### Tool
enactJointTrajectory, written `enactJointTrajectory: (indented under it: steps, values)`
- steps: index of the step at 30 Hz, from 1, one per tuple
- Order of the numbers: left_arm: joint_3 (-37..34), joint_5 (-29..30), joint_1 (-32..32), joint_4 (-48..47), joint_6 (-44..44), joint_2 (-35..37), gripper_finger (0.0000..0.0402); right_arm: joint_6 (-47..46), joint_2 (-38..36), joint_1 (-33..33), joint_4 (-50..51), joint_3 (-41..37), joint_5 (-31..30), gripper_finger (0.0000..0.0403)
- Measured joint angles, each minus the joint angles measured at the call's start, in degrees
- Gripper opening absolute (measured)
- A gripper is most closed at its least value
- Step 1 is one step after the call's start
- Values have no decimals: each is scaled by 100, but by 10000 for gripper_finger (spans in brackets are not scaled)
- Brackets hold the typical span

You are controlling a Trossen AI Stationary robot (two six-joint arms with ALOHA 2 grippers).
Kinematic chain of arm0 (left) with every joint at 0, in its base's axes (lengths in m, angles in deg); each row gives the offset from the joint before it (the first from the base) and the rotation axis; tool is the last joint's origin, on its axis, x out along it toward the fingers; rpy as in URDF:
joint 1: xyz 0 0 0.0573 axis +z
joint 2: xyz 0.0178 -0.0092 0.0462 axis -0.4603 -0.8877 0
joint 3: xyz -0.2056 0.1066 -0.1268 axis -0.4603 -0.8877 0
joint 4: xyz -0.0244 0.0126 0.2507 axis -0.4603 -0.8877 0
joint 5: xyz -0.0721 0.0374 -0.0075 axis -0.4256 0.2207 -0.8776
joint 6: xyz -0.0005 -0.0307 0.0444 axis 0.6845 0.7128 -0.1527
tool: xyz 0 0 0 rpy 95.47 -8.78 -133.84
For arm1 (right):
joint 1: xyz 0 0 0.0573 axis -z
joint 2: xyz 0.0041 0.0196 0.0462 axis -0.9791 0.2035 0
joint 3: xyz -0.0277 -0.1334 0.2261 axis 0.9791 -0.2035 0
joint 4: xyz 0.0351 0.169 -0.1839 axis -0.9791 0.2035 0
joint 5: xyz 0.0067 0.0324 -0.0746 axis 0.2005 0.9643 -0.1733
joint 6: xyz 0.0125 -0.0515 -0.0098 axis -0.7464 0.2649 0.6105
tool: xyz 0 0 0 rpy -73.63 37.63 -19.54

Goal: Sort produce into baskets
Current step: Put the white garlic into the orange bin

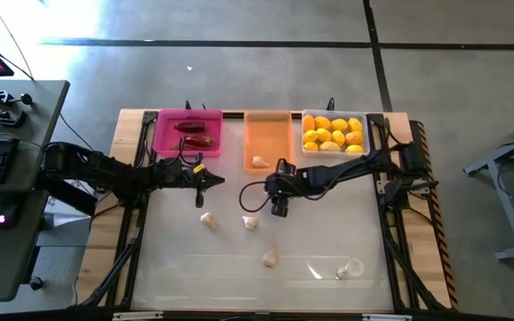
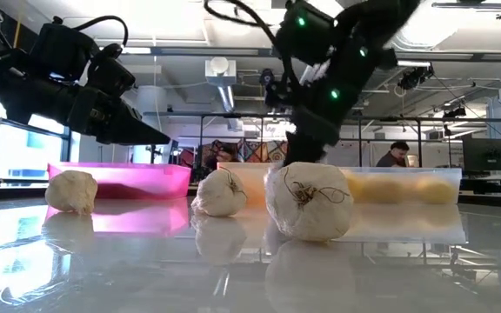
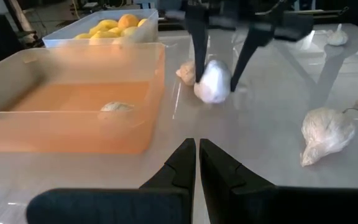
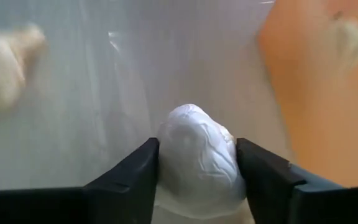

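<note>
White garlic bulb (image 4: 197, 163) between right gripper (image 4: 197, 171) jaws — aloft.

Three baskets (image 1: 269, 120) are sitting side by side along the table's (image 1: 194, 267) far edge; five garlic bulbs (image 1: 208, 219) are lying apart on the table before them.

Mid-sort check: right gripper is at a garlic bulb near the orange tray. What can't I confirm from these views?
- Garlic bulb between the right gripper fingers: lifted off the table.
- Same bulb, high view: hidden under the gripper.
- Pink tray contents, low view: wall hides them.
- Left gripper: shut, idle.
</note>
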Motion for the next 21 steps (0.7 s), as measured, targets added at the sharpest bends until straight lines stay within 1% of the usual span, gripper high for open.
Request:
enactJointTrajectory:
  steps: [3, 5, 7, 9, 11, 12, 14, 17, 21]
  values:
    - [0, 0, 0, 4, -2, 0, 10, -104, -13, 0, 402, 471, -8, 154]
    - [0, 0, 0, -2, -2, 0, 10, -242, -13, 36, 696, 810, -169, 144]
    - [0, 0, 0, 0, -3, 0, 10, -777, -13, 146, 1122, 1225, -548, 143]
    - [0, 0, 0, -1, -3, 0, 10, -1419, -19, 343, 1699, 1676, -1067, 148]
    - [0, 0, 0, -1, -14, 0, 10, -2045, -32, 559, 2106, 1965, -1540, 154]
    - [0, 0, 3, -2, -15, 0, 10, -2260, -35, 662, 2197, 2033, -1694, 156]
    - [0, 0, 24, 0, -15, 0, 10, -2546, -32, 851, 2243, 2023, -1759, 155]
    - [0, 2, 24, -3, -117, 0, 10, -2990, -25, 1047, 2235, 1795, -1774, 152]
    - [0, 2, 24, -15, -164, 0, 10, -3429, -6, 1154, 1918, 1418, -2100, 152]
